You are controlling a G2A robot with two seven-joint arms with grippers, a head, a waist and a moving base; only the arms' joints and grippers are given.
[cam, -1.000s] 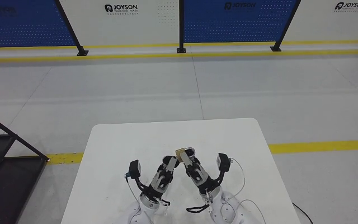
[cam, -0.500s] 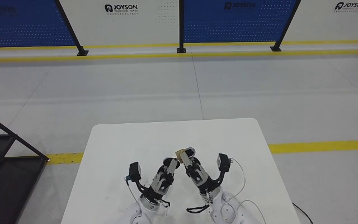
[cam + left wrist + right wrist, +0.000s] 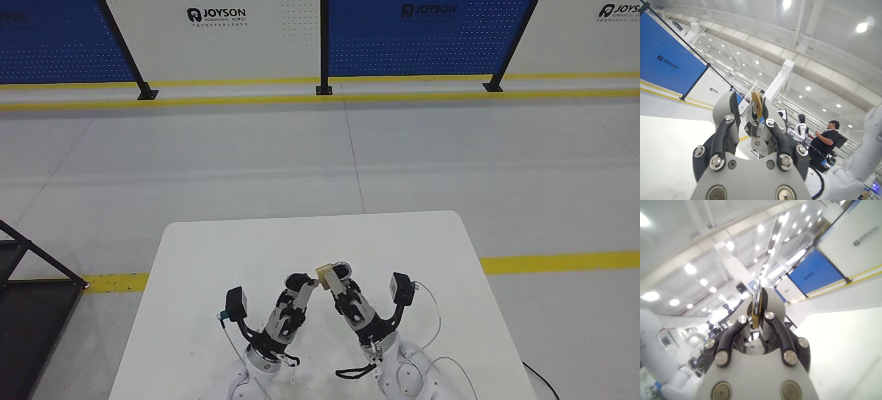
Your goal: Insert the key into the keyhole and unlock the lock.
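Note:
A brass padlock (image 3: 324, 272) hangs above the near middle of the white table (image 3: 200, 260), between my two arms. My right gripper (image 3: 336, 283) is shut on it; in the right wrist view the brass body (image 3: 755, 314) sits clamped between the pads and the silver shackle (image 3: 757, 288) sticks out past the fingertips. My left gripper (image 3: 303, 284) is open right beside the lock. In the left wrist view the padlock (image 3: 758, 106) lies close to one finger (image 3: 770, 115), with a silver round part (image 3: 754, 106) on its face. I cannot tell whether that part is the key.
Both arms stand close together at the table's near edge. A black rack (image 3: 20, 270) stands by the table's left side. Blue and white barrier panels (image 3: 420, 30) line the far floor behind yellow tape.
My left arm has shifted a little, and its gripper, shut before, is now partly open. The right gripper and the lock have barely moved.

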